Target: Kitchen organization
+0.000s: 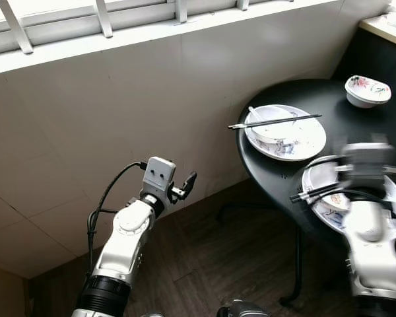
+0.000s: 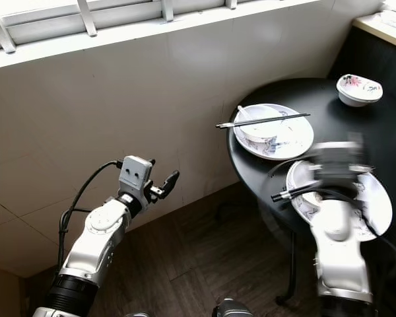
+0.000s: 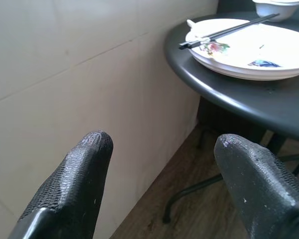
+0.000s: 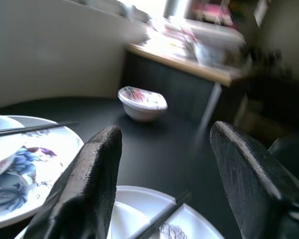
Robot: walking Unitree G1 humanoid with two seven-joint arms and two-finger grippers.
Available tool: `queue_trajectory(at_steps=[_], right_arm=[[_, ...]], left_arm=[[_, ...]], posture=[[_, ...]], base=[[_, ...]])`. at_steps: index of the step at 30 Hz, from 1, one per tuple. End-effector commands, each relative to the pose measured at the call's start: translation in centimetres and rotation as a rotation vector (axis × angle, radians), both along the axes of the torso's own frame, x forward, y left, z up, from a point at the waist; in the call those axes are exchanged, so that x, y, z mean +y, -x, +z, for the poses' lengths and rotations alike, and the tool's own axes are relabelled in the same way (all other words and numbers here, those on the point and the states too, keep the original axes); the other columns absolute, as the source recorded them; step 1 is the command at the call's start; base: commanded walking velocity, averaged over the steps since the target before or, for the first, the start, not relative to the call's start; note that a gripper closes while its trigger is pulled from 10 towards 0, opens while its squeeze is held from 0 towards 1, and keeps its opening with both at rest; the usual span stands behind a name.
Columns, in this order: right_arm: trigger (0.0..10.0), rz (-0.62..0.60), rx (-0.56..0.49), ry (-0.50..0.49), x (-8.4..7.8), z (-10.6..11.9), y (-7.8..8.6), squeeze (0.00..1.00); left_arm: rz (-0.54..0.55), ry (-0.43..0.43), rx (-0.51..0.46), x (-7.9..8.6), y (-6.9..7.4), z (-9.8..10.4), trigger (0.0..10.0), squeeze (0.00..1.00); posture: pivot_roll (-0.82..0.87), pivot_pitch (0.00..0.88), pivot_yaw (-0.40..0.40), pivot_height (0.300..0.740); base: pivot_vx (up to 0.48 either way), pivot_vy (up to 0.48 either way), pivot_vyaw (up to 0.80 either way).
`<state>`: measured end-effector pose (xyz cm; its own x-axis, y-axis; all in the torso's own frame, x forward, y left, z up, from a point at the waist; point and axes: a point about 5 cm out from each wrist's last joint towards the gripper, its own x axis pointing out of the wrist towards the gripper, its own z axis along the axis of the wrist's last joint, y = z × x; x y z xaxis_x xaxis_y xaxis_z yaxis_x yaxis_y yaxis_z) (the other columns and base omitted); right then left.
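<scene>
A round black table point(image 1: 267, 173) stands at the right. On its far side a white floral plate point(image 1: 307, 142) carries a bowl point(image 1: 272, 131) with a spoon, and black chopsticks point(image 1: 277, 121) lie across it. A nearer plate point(image 1: 312, 177) also bears chopsticks point(image 1: 315, 192). A small floral bowl point(image 1: 367, 90) sits at the back. My left gripper point(image 1: 188, 182) is raised left of the table, open and empty, facing the wall and the table edge point(image 3: 209, 89). My right gripper point(image 4: 164, 137) hovers open over the nearer plate point(image 4: 189, 219); its arm is blurred.
A pale tiled wall point(image 1: 119, 105) under a window sill runs behind my left arm. Dark wood floor point(image 1: 204, 264) lies below, with the table's thin metal legs point(image 1: 297, 264). A counter edge point(image 1: 386, 30) stands at the far right.
</scene>
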<state>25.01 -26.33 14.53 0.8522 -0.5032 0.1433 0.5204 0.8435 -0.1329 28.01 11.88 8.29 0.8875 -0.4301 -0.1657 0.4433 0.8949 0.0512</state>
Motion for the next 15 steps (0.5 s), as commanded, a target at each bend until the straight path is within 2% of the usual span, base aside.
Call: queue_trajectory(at_steps=[1, 6, 11, 13, 15], right_arm=[[10.0, -0.044, -0.039, -0.132, -0.5, 0.3, 0.5, 0.00], [10.0, -0.060, -0.080, -0.388, 0.3, 0.4, 0.8, 0.00], [10.0, -0.049, -0.073, -0.587, 1.5, -0.1, 1.2, 0.00], [10.0, -0.051, -0.067, -0.649, 1.7, -0.4, 1.3, 0.00], [10.0, -0.054, -0.056, -0.672, 1.5, -0.7, 1.3, 0.00]], left_arm=[[-0.006, -0.008, 0.005, -0.1, -0.2, -0.1, 10.0, 0.00], [-0.009, -0.010, 0.007, -0.1, -0.1, -0.2, 10.0, 0.00], [-0.013, -0.011, 0.008, -0.1, -0.2, -0.3, 10.0, 0.00], [-0.013, -0.011, 0.008, -0.1, -0.2, -0.3, 10.0, 0.00], [-0.014, -0.011, 0.008, -0.2, -0.2, -0.3, 10.0, 0.00]], posture=[[0.00, 0.000, -0.012, 0.740], [-0.01, 0.000, -0.006, 0.740], [-0.02, 0.000, -0.006, 0.740], [-0.02, 0.000, -0.006, 0.740], [-0.02, 0.000, -0.008, 0.740]], base=[[0.000, 0.000, 0.00], [0.000, 0.000, 0.00], [0.000, 0.000, 0.00], [0.000, 0.000, 0.00], [0.000, 0.000, 0.00]])
